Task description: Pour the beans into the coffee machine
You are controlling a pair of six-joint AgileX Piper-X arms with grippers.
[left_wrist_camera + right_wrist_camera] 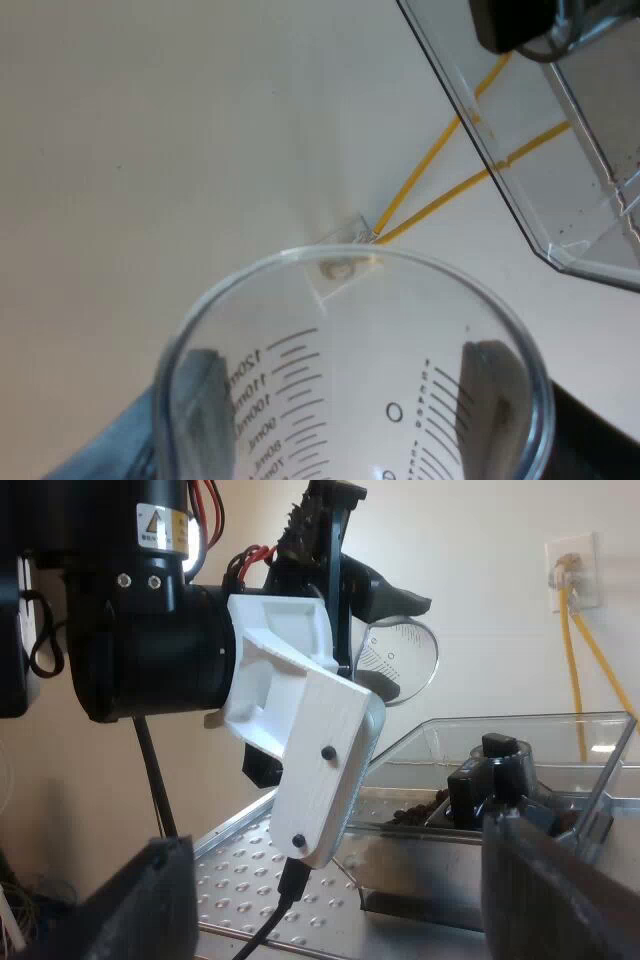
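1. Measuring glass: clear plastic, printed with a millilitre scale marked up to 120. Held in the air and tipped well off upright, with the pale wall visible straight through it.
2. Left gripper: clamped on the measuring glass, one black finger against each opposite side of the clear wall. Both fingers seen through the glass itself.
3. Position of the glass: raised higher than the bean hopper and close to one corner of the hopper's rim. Directly over the hopper or just beside it: cannot tell.
4. Bean hopper: clear and angular, seated on top of the espresso machine, with a black knob standing inside.
5. Beans: dark, lying low in the hopper near the foot of the black knob.
6. Espresso machine: dimpled metal top plate, running up to the base of the hopper.
7. Right gripper: fingers spread wide apart and holding nothing. Low over the machine's top plate, pointed toward the hopper and the left arm.
8. Wall socket: mounted on the pale wall beyond the hopper, with yellow cables hanging from it and passing down behind the hopper's far edge.
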